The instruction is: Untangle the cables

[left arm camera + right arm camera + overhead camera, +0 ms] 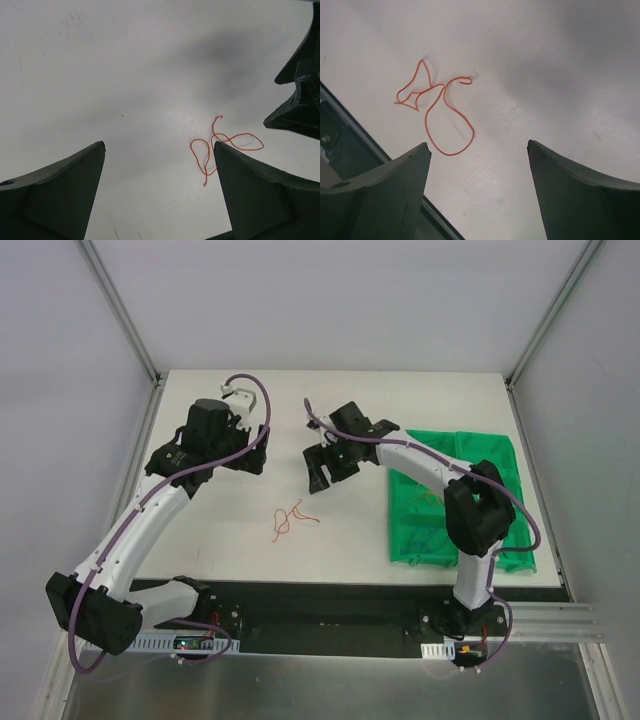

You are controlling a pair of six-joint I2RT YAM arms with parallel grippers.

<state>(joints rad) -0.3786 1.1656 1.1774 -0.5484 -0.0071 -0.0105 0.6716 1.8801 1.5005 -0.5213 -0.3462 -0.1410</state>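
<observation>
Both arms hang over the white table [220, 530], and the cable [291, 518] lies flat on it between them, a little toward the near edge from both sets of fingers. Look at your left gripper [159, 145]: spread wide, nothing between the tips. In its wrist view the red-orange strand sits right at the inner edge of the jaw on the right of the picture, with one bend tucked behind that tip. Your right gripper [477, 144] is just as wide apart and just as bare. From its camera the strand lies up and to the left, beyond the jaw on the left of that picture, clear of both.

As far as I can tell it's one thin kinked wire, crossing itself into two or three loops. From above there may be a darker thread in with it, but it's too fine to call. The long run of the bundle goes roughly along the line between the two grippers.

From above, the right gripper looks slightly nearer, so I'd judge it the one to come down first, toward the near edge, onto the big loop on its side. The left would then take the smaller loops at the other end. Neither is touching the wire yet
</observation>
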